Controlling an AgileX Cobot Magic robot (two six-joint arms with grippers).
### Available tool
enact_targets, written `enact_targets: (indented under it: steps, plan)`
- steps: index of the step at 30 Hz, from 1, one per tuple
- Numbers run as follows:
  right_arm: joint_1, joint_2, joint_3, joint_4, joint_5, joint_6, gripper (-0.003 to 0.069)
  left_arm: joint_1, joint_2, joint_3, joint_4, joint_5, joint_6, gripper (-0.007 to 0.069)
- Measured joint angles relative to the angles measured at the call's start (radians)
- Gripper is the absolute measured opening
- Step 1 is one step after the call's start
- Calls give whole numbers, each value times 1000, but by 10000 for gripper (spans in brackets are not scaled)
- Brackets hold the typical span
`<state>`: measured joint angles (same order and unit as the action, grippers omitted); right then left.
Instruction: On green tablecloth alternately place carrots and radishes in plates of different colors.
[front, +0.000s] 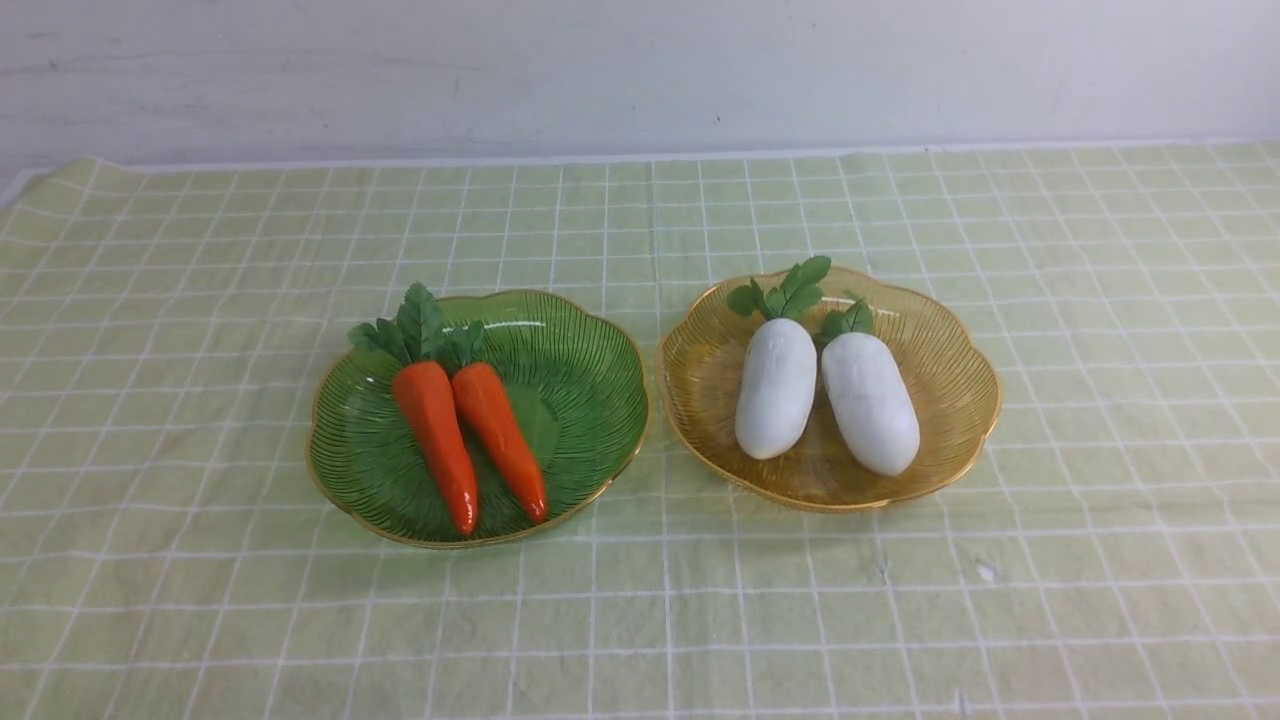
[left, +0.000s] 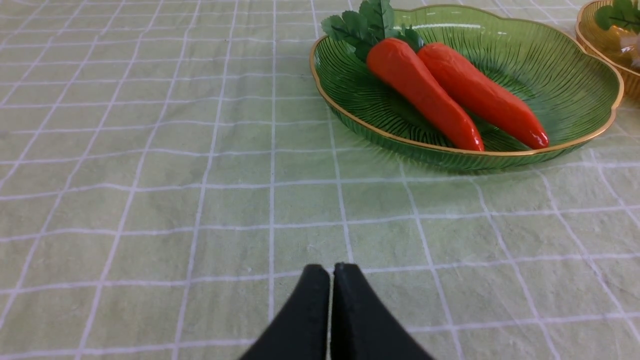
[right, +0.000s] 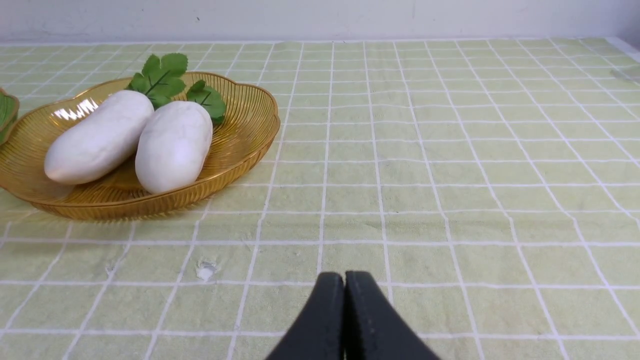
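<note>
Orange carrots (front: 470, 440) fill green plate (front: 590, 400); white radishes (front: 825, 395) amber plate (front: 950, 400).

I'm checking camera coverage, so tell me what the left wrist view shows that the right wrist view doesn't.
Only the left wrist view shows the two carrots lying side by side in the green plate, plus the shut left gripper with nothing between its jaws.

Only the right wrist view shows both white radishes whole, the shut, empty right gripper and the wall behind.

Both show the green tablecloth and the amber plate, the left only its edge.
</note>
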<state>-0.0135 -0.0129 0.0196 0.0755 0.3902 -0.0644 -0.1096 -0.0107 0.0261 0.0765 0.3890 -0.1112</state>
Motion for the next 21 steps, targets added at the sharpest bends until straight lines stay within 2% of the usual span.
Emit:
enact_targets:
  steps: [21]
  plan:
    - [0,0,0,0,0,0,-15,0,0,0,0,0,2,-8]
